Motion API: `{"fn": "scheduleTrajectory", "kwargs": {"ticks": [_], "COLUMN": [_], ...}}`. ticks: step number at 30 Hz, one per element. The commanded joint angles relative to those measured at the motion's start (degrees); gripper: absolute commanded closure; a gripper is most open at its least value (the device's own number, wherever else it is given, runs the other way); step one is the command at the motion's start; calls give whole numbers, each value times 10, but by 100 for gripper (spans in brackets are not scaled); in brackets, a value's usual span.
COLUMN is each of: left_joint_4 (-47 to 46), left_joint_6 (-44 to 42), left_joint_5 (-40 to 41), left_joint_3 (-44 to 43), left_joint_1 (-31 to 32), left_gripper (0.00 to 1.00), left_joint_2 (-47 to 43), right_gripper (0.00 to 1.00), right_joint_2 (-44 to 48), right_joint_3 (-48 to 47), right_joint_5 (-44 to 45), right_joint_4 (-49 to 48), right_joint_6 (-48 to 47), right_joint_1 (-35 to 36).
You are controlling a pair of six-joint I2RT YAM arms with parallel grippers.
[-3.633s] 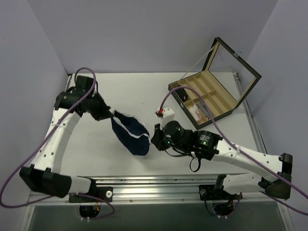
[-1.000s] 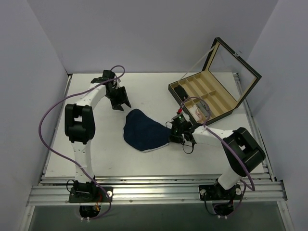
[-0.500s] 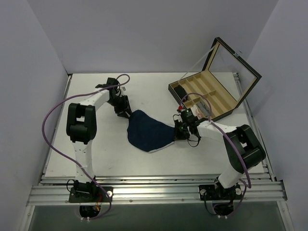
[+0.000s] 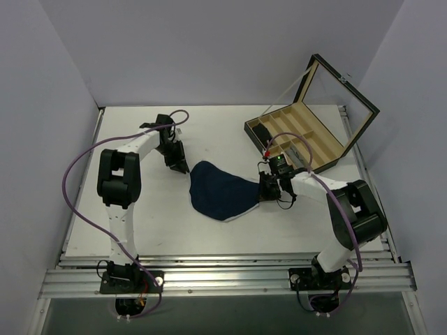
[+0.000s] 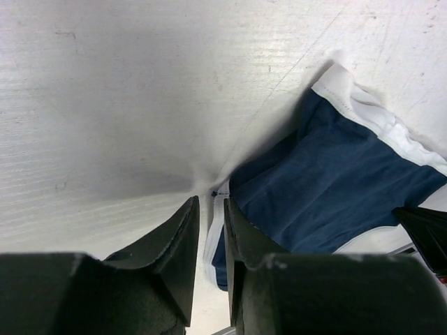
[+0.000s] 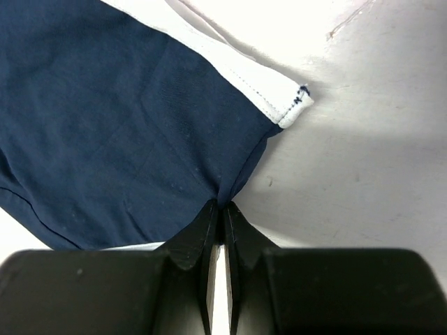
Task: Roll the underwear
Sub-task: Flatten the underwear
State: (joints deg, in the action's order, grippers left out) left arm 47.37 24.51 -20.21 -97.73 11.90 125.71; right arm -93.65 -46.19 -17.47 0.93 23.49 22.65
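The underwear (image 4: 220, 192) is dark navy with white trim and lies spread flat on the white table, mid-centre. My left gripper (image 4: 184, 168) is at its upper left corner. In the left wrist view the jaws (image 5: 209, 216) stand nearly together, with the white trim of the underwear (image 5: 328, 181) running between them. My right gripper (image 4: 264, 189) is at the garment's right corner. In the right wrist view it (image 6: 223, 207) is shut on a pinch of the navy underwear (image 6: 126, 125), next to the white band's end. The cloth lies stretched between the two grippers.
An open wooden divided box (image 4: 328, 143) stands at the back right with its lid raised. It holds a small black item (image 4: 262, 134) and a white-and-pink bundle (image 4: 286, 162). The right gripper is close to the box's front corner. Grey walls enclose the table.
The underwear has been drawn to the right and spread flat. My left gripper moved down from the back to its left corner and nearly closed. My right gripper pulled back to the right with the cloth.
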Motion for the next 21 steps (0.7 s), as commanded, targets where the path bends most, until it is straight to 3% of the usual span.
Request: {"fn": "scheduleTrajectory", "kwargs": {"ticks": [1, 3, 7, 14, 16, 17, 21], "left_joint_4": [19, 20, -39, -32, -38, -38, -29], "left_joint_6": [-17, -23, -36, -46, -44, -42, -33], "left_joint_5": [17, 9, -49, -43, -44, -42, -1], "left_joint_3": [-7, -11, 22, 25, 29, 31, 28], "left_joint_1": [-2, -3, -1, -1, -1, -1, -5], "left_gripper": [71, 69, 51, 51, 59, 74, 97], "left_joint_2": [-13, -11, -34, -8, -6, -6, -6], "right_gripper": [96, 95, 94, 94, 94, 94, 97], "right_joint_2": [-27, -24, -17, -22, -25, -27, -39], "right_joint_3": [-2, -3, -1, -4, -6, -11, -25], "right_joint_5": [25, 24, 17, 10, 9, 10, 23], "right_joint_4": [59, 58, 53, 48, 47, 49, 65], "right_joint_6": [-19, -18, -14, -10, -8, -9, -13], "right_joint_1": [-9, -9, -9, -9, -9, -9, -12]}}
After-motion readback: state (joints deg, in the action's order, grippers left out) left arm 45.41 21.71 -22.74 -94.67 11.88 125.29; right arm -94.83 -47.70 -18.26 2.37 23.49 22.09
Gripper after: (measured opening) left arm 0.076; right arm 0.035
